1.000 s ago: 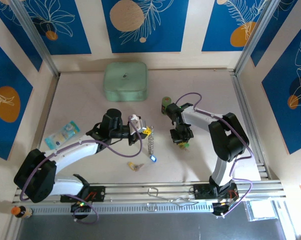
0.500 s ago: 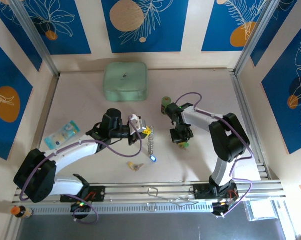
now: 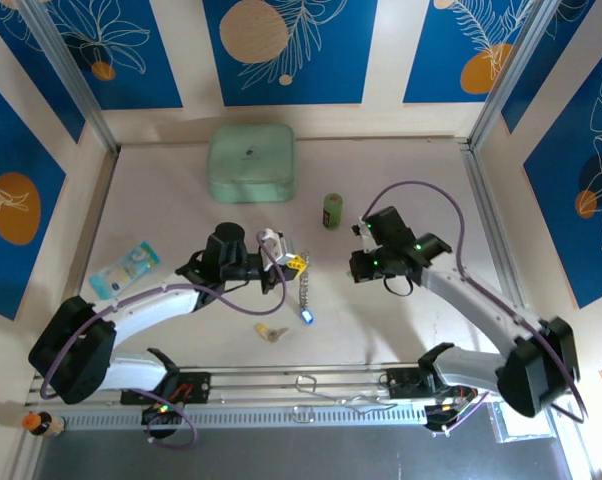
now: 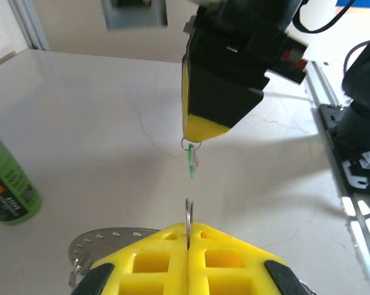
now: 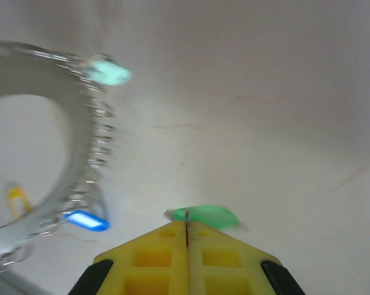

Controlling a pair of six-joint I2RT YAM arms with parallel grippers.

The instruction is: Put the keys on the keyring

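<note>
- The mint-green box (image 3: 251, 162) sits at the far side of the table (image 3: 181, 200) with its lid on, so I cannot tell what is inside.
- A small green cylinder (image 3: 332, 210) stands upright just right of the box, apart from both arms.
- The left gripper (image 3: 293, 263) has its yellow fingers (image 4: 148, 261) pressed together on the thin wire of the keyring (image 3: 303, 290). From above the ring is seen edge-on below the fingertips.
- A blue key (image 3: 307, 316) is on the keyring's lower end. Whether the ring touches the table I cannot tell.
- The right gripper (image 3: 361, 265) is closed, pinching the small loop of a green key (image 4: 191, 166) that dangles from its tip.
- The green key is near the keyring but apart from it, with bare table between the two fingertips.
- A yellow key (image 3: 271, 332) lies loose on the table, just left of the blue key and nearer the rail (image 3: 241, 375).
- A pale blue packet (image 3: 124, 268) lies by the left edge, well apart from the keys.
- Walls close the far, left and right sides, and the rail closes the near edge.
- There is bare tabletop between the box and the grippers, across the far right corner, and on the near right beside the right arm.
</note>
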